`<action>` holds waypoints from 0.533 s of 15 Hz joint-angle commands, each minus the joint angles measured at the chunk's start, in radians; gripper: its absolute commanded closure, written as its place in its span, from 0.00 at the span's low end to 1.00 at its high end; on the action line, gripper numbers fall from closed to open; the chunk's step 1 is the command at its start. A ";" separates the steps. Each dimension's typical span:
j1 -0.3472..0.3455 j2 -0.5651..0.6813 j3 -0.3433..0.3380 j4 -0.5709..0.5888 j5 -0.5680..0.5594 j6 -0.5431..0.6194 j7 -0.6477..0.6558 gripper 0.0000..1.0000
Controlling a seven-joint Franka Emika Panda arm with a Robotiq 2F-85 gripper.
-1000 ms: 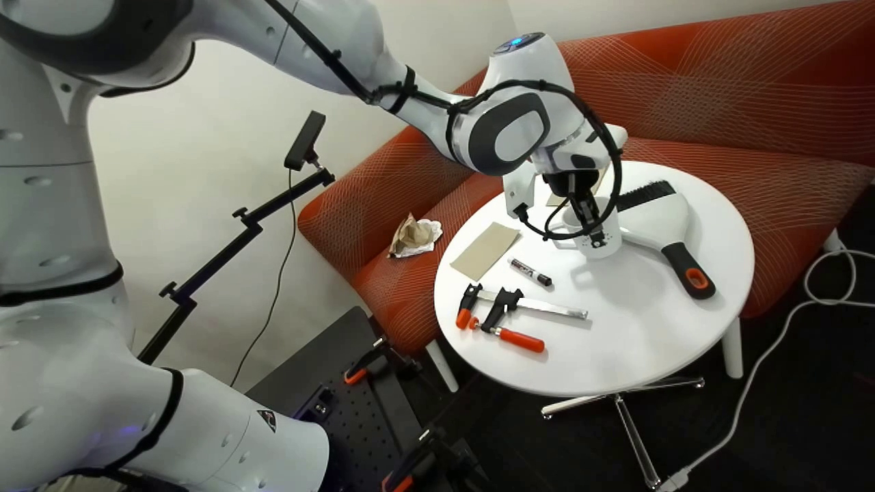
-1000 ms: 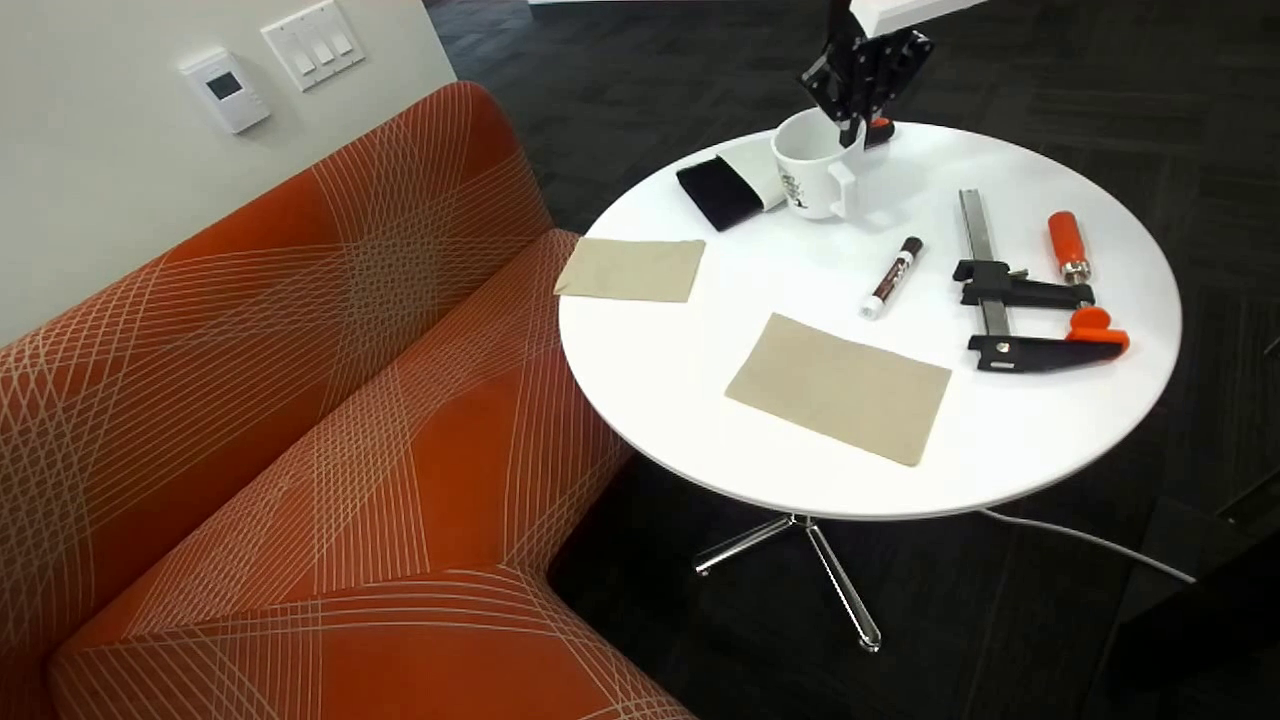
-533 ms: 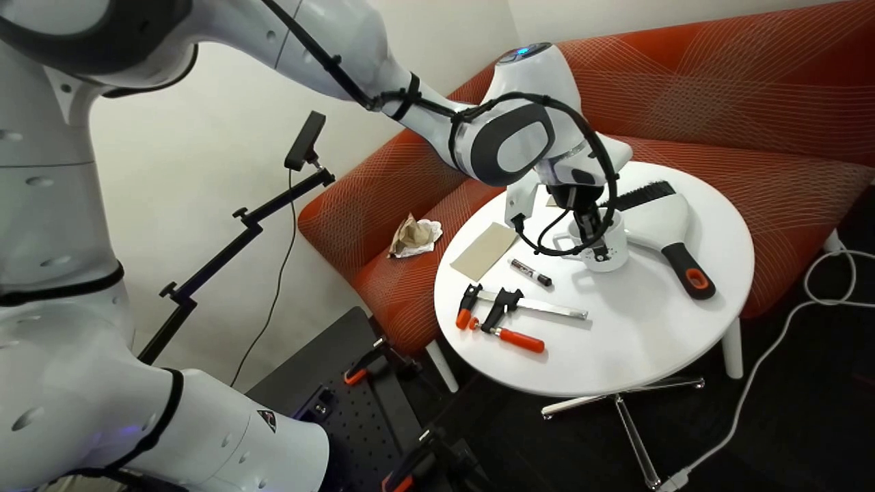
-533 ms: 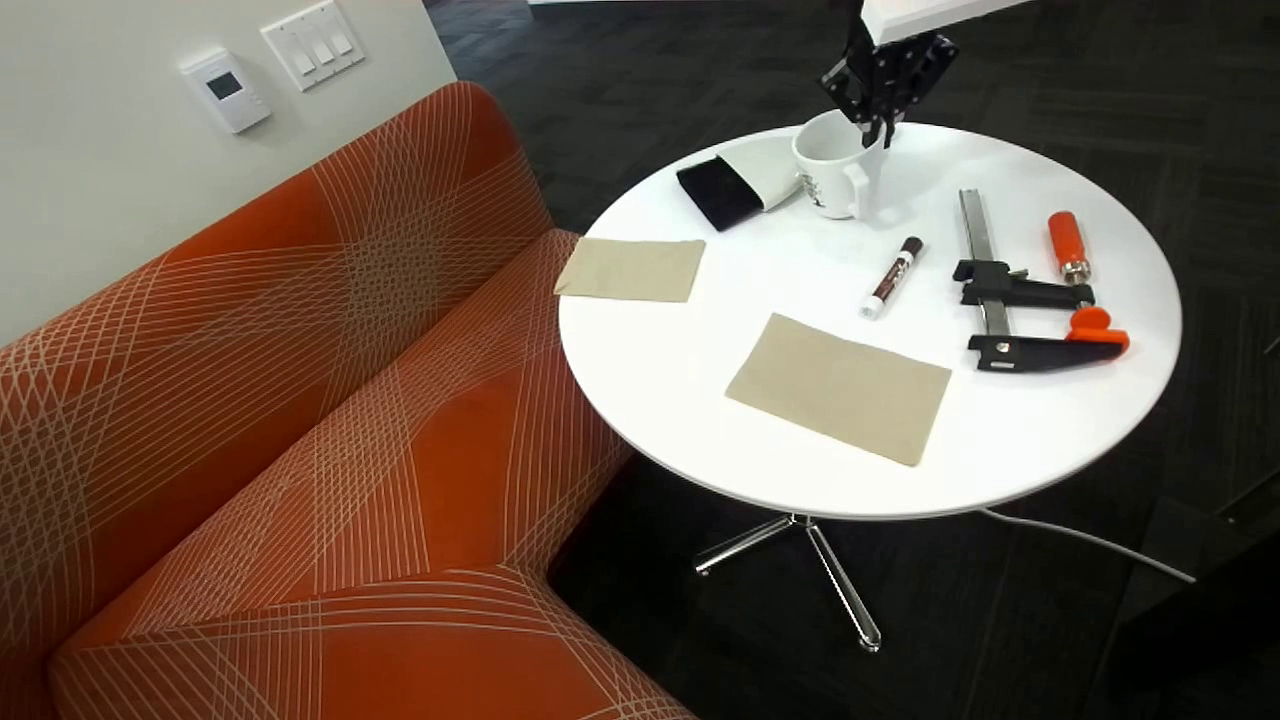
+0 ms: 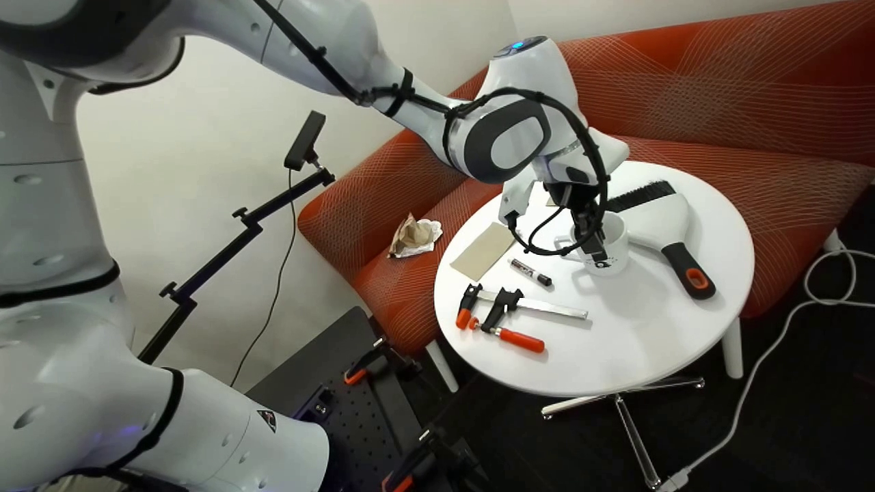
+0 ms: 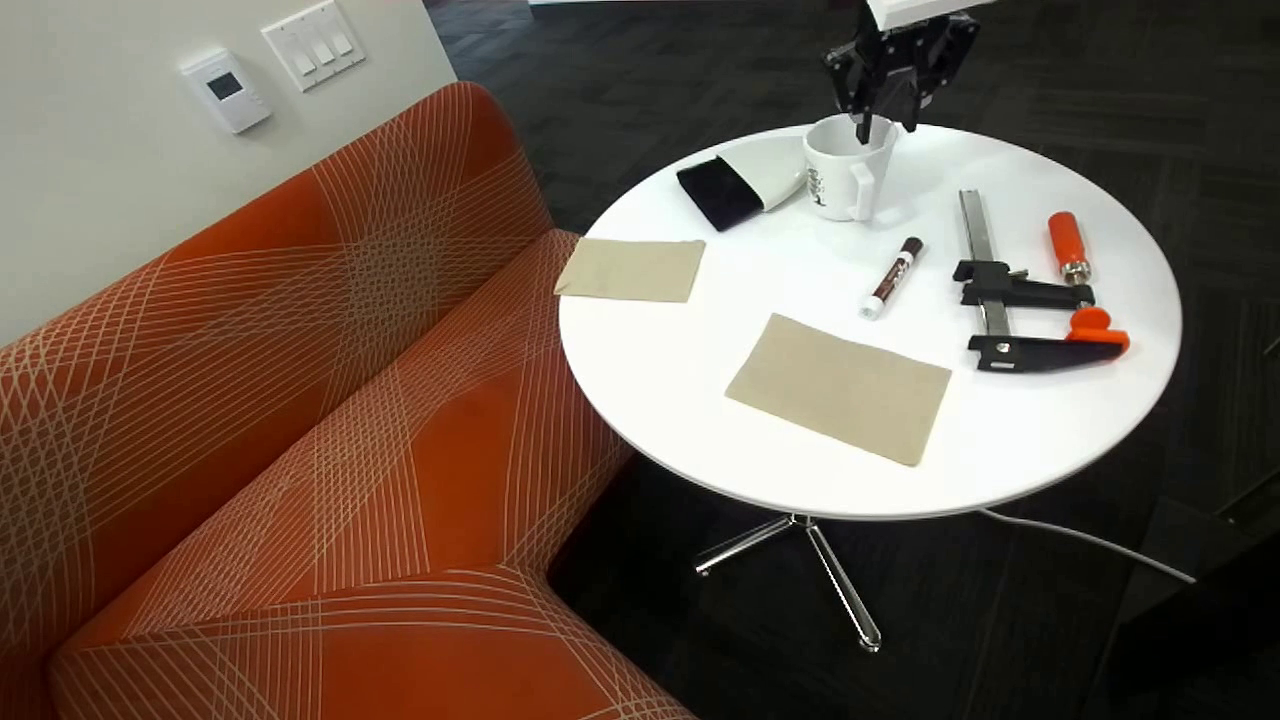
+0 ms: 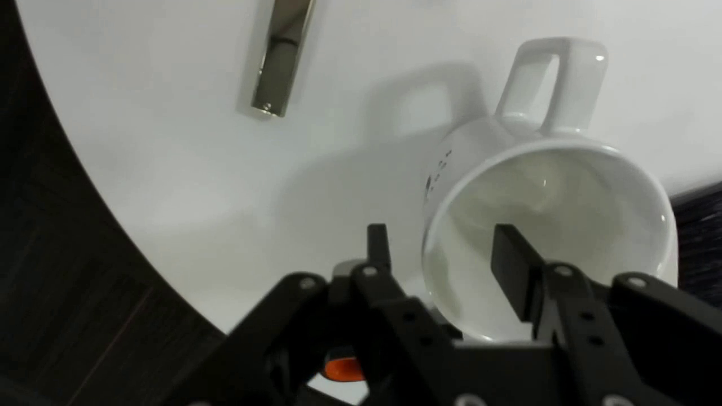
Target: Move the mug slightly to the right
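The white mug (image 5: 616, 255) stands upright on the round white table (image 5: 636, 342). It also shows in an exterior view (image 6: 835, 182), with dark print on its side and its handle facing that camera. In the wrist view, I look down into the mug (image 7: 564, 208), which appears empty, its handle at the top. My gripper (image 7: 441, 237) is open astride the mug's near rim. One finger is over the mug's inside, the other is outside, with a gap on both sides of the wall. The gripper also shows at the mug's rim in both exterior views (image 5: 596, 251) (image 6: 886, 128).
A white brush (image 5: 660, 222) with black bristles (image 6: 718, 193) lies right beside the mug. A marker (image 6: 890, 280), a bar clamp (image 6: 995, 290) and two tan flat pieces (image 6: 840, 388) (image 6: 630, 270) lie on the table. An orange sofa (image 5: 738, 89) stands behind.
The mug has moved right in both exterior views, and a little toward the camera in one of them, with the gripper. The fingers have spread apart and off the mug's rim.
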 commanded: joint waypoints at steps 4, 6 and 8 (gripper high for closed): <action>0.081 -0.256 -0.069 -0.201 -0.105 -0.044 0.078 0.00; 0.081 -0.318 -0.060 -0.240 -0.148 -0.054 0.083 0.00; 0.063 -0.366 -0.032 -0.268 -0.170 -0.059 0.063 0.00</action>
